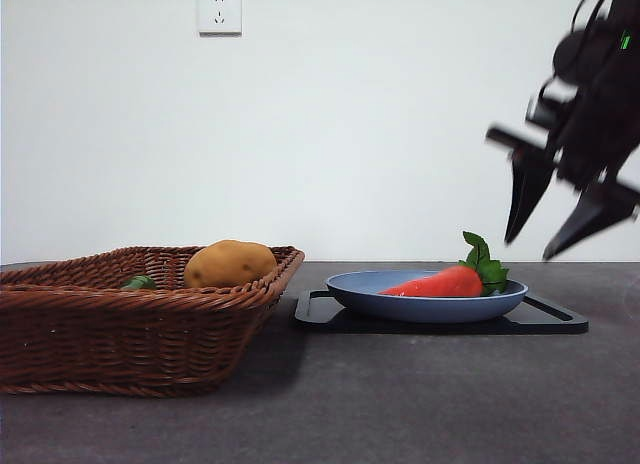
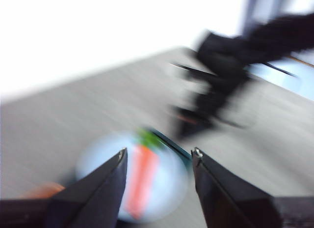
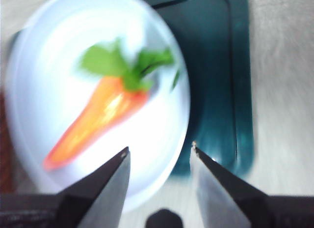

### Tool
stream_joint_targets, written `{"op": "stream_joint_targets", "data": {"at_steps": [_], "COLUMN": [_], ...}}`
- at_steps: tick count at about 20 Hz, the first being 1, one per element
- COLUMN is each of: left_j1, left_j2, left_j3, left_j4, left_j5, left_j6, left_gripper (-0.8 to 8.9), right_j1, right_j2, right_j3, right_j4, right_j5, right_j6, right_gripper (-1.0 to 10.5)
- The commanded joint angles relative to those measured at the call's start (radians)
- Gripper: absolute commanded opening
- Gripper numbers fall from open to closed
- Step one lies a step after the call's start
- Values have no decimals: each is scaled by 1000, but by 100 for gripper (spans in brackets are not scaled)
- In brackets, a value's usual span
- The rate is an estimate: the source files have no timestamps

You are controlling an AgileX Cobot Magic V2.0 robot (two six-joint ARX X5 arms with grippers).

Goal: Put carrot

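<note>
The right gripper (image 1: 550, 234), jaws spread and empty, hangs just right of the blue plate (image 1: 360, 294) holding the carrot (image 1: 440, 283). Smooth, probably light and stiff; its thick middle looks the safest hold.

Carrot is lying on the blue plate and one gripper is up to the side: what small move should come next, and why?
Probably lower the right gripper over the carrot. Its jaws are open and empty, above and to one side of the blue plate, where the carrot lies untouched. The move should centre the jaws across the carrot's body.
</note>
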Motion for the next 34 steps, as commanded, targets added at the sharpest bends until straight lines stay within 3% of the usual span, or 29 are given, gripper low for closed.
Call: {"op": "stream_joint_targets", "data": {"at_steps": [1, 3, 6, 10, 14, 18, 23, 27, 29, 34], "left_j1": [6, 35, 105, 243, 347, 442, 469, 451, 451, 451], "left_j2": [36, 54, 59, 44, -21, -126, -327, -499, -533, -510], "left_j3": [19, 19, 19, 19, 16, -42, -263, -487, -514, -513], "left_j4": [83, 113, 66, -63, -257, -309, -219, -69, -93, -94], "left_j5": [-95, -142, -156, -143, -61, 14, 51, 66, 68, 66], "left_j6": [93, 119, 145, 140, 140, 160, 144, 15, -11, -2], "left_gripper": [232, 202, 1, 6, 6, 6, 6, 6, 6, 8], "right_j1": [12, 47, 129, 261, 396, 491, 546, 570, 570, 569], "right_j2": [-58, -142, -276, -422, -542, -682, -904, -1044, -1052, -1034], "right_j3": [19, 18, 16, 16, 7, -104, -439, -750, -808, -808], "right_j4": [-64, -109, -149, -143, -133, -18, 282, 574, 599, 588], "right_j5": [7, 37, 144, 220, 397, 556, 636, 635, 635, 632], "right_j6": [-50, -73, -125, -137, -141, -134, -117, -79, -40, -43], "right_gripper": [213, 145, 45, 3, 3, 3, 3, 3, 4, 4]}}
